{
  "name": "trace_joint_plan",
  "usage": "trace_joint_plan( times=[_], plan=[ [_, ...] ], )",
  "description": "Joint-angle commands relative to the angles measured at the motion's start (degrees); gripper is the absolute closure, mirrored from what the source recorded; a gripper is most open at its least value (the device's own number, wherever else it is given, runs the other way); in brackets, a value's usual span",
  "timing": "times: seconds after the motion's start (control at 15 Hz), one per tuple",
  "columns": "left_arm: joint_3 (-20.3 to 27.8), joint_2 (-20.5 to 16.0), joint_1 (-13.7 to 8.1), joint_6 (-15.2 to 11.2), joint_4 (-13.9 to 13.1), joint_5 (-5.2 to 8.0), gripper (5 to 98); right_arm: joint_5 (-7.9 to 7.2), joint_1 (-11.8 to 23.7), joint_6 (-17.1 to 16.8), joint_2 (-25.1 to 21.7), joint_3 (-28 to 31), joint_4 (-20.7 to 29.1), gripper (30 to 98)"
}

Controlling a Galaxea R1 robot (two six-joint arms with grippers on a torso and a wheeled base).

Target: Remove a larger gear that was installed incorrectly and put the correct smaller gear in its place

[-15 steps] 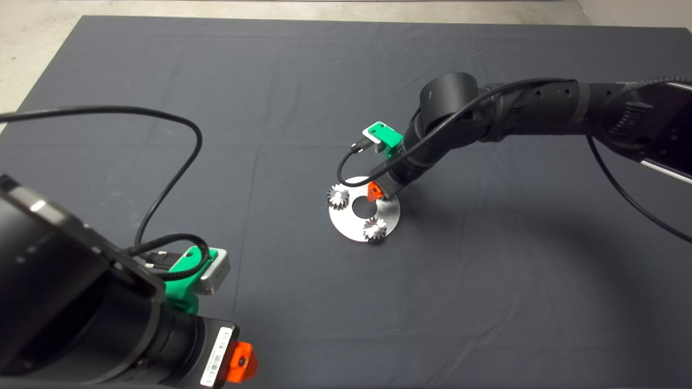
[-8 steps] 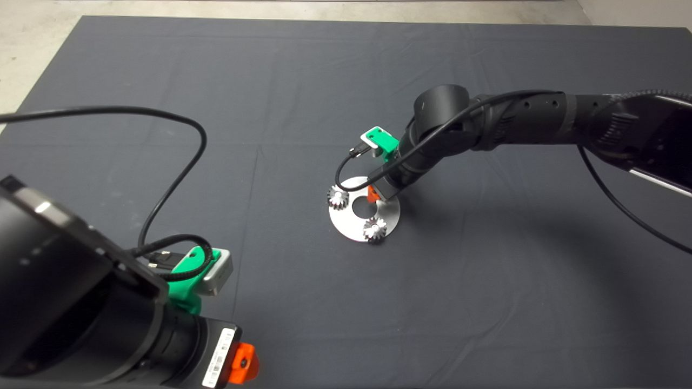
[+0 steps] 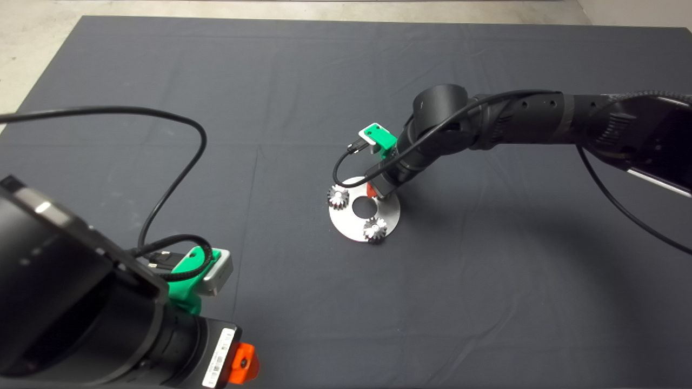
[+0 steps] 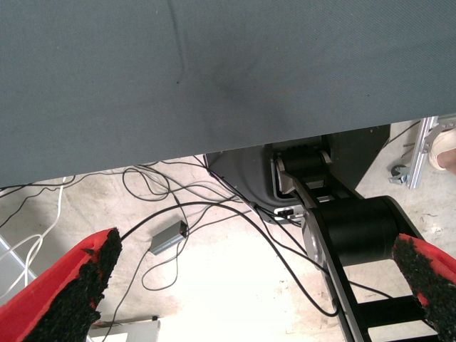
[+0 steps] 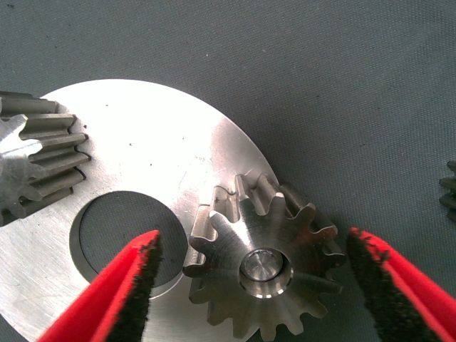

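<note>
Brushed, finely scratched metal disc (image 5: 153, 171); satin steel larger gear (image 5: 263, 267); matt woven cloth mat (image 5: 320, 85); rough, seemingly foam black pads (image 5: 139, 274).

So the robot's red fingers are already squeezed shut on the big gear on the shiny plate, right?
Not shut. In the right wrist view the right gripper has its fingers open on either side of the larger gear, not touching it. The gear does sit on the shiny plate.

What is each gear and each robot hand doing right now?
larger gear: seated on a pin on the round plate, between the open fingers, not gripped.
two shiny gears: standing on the plate.
dark gear: lying on the mat, only its edge shows.
right gripper: open, around the larger gear.
left gripper: open, parked, empty.
</note>
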Motion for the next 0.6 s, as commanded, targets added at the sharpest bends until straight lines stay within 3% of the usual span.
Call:
trace_joint_plan(
  times=[0.0, 0.53],
  plan=[
    [1.14, 0.11, -1.12, -0.34, -1.38, 5.51, 5.4, 0.23, 0.68, -0.05, 0.21, -0.28, -1.85, 59.7],
    [1.14, 0.19, -1.07, -0.34, -1.38, 5.51, 5.4, 0.14, -0.02, -0.14, 0.03, -0.28, -1.85, 72.4]
  ],
)
